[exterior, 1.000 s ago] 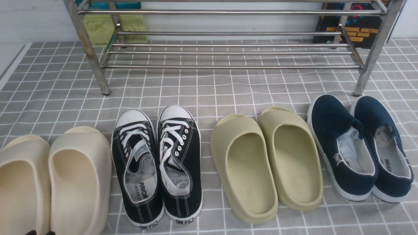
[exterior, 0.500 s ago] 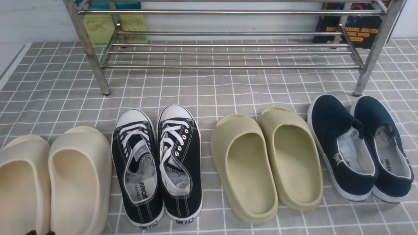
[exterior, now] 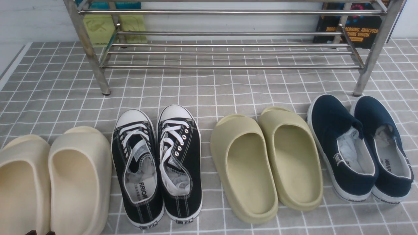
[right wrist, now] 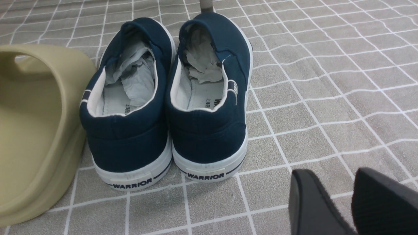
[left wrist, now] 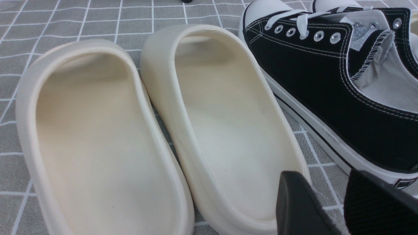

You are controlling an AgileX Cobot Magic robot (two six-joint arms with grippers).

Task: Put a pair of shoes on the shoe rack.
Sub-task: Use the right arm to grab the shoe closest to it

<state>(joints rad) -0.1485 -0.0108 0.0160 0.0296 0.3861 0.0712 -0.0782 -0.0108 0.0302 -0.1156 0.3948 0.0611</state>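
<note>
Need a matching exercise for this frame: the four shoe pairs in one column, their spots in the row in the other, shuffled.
Things
1. cream slides
2. black lace-up sneakers
3. olive slides
4. navy slip-ons

Places, as seen in the front view
A. right end of the row
B. second pair from the left
C. left end of the row, partly cut off by the picture edge
D. third pair from the left

Pairs: 1-C, 2-B, 3-D, 4-A
</note>
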